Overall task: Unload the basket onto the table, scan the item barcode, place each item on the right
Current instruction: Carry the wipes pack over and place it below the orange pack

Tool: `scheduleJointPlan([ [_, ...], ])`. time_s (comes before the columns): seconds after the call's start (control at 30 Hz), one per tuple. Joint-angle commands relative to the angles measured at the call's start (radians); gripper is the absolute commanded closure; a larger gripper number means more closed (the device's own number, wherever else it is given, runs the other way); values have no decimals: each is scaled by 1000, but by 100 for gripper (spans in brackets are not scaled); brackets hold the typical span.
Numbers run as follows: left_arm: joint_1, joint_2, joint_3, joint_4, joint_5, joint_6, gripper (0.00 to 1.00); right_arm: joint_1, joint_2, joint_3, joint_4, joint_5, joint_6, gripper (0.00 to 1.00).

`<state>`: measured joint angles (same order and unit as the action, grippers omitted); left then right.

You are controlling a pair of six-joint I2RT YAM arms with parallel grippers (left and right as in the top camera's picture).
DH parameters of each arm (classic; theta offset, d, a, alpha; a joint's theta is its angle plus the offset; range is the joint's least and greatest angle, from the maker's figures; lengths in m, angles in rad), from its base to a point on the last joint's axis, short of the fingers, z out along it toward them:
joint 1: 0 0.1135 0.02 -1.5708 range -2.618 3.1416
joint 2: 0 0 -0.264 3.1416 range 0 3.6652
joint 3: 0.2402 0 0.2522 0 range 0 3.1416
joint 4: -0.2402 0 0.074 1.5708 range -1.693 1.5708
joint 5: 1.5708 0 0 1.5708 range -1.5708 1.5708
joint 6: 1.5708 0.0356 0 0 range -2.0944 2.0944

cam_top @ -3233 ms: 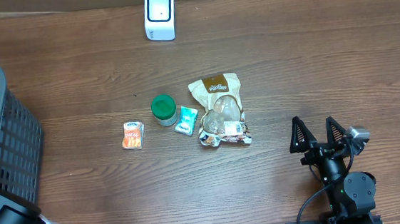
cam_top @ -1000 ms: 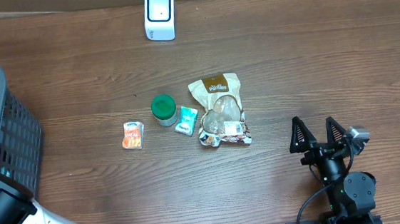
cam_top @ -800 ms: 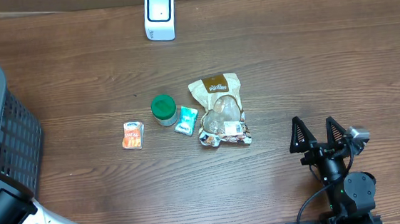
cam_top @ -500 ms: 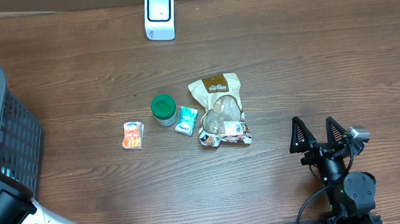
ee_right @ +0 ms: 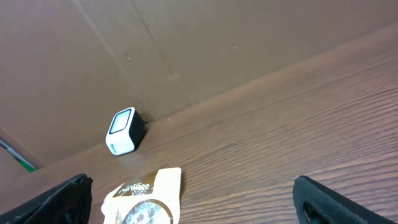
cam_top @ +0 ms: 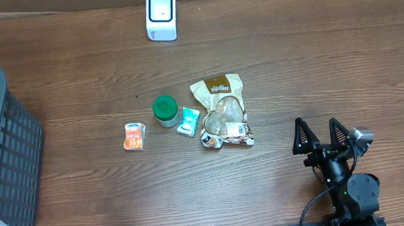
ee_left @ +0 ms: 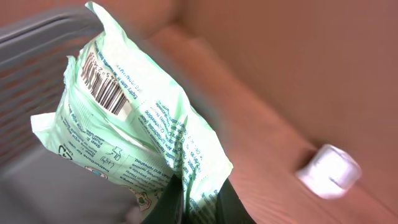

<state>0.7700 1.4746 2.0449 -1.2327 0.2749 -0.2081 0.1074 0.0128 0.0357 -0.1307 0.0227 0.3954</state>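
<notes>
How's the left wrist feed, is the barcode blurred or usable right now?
Left wrist: barcode on the green packet fairly sharp, bars distinct; grey basket and white scanner behind are blurred. Overhead: sharp, evenly lit, no glare.

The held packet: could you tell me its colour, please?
The packet is pale green with dark print; left wrist view.

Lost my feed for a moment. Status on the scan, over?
Left gripper shut on green packet, barcode showing. Right gripper open, empty. Scanner unobstructed.
</notes>
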Motion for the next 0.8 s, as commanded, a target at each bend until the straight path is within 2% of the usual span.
scheduleJointPlan([
  [0.0, -169, -61, 0, -43, 101, 31, 96, 8, -9, -7, 5, -2, -4, 0],
  [0.17, -448, -67, -14, -188, -3, 82, 96, 8, -9, -7, 5, -2, -4, 0],
  [0.33, -700, -30, -132, -291, -96, 124, 96, 8, -9, -7, 5, -2, -4, 0],
  [0.57, -961, 19, -445, -190, -111, 137, 96, 8, -9, -7, 5, -2, -4, 0],
  [0.77, -1058, 72, -642, -105, -220, -16, 95, 8, -9, -7, 5, -2, -4, 0],
])
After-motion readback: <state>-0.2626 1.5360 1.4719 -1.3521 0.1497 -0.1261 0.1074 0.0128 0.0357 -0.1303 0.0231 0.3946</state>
